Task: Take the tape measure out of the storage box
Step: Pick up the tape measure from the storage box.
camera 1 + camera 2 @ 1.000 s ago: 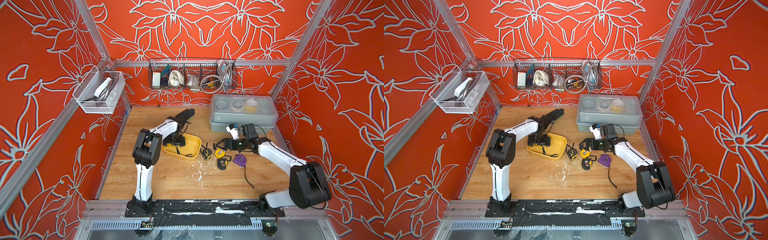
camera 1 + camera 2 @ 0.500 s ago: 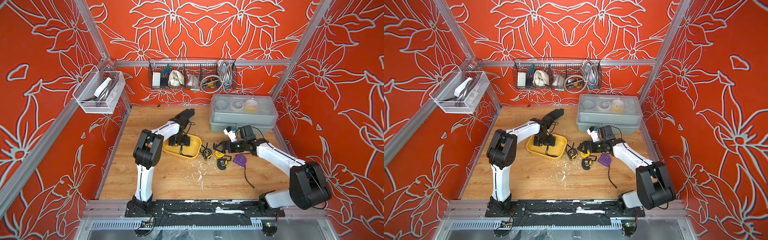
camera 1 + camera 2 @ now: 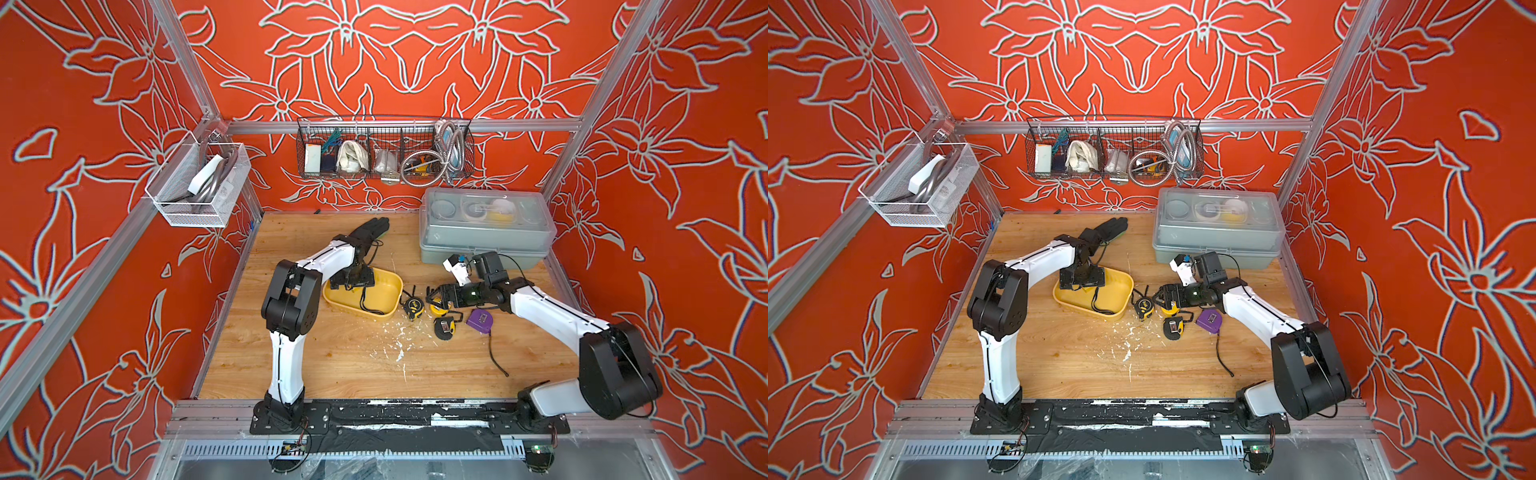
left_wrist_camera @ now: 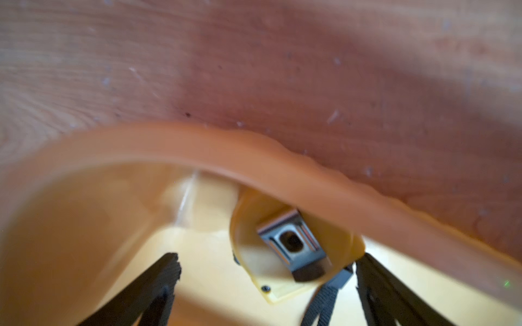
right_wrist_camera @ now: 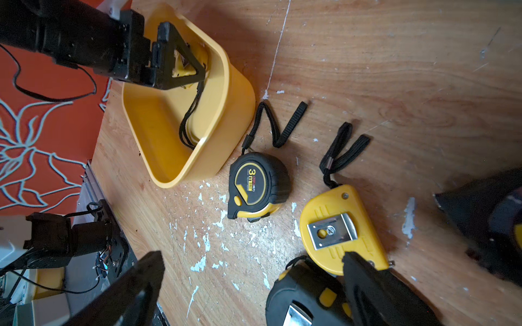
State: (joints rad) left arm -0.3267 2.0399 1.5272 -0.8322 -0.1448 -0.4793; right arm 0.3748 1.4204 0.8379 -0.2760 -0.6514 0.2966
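Looking at both top views, the left gripper (image 3: pixel 353 281) is down inside the yellow storage box (image 3: pixel 390 293), and the right gripper (image 3: pixel 435 294) hangs over loose tapes (image 3: pixel 413 308) on the table (image 3: pixel 332 357).

Left wrist: jaws spread wide, with the yellow tape measure (image 4: pixel 293 248) between them. It's unclamped and sits against the box wall.

Right wrist: jaws wide, gripping nothing.

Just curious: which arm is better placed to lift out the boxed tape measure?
Left, probably. The left gripper is open inside the storage box, straddling the tape measure; the right gripper hovers open outside it.
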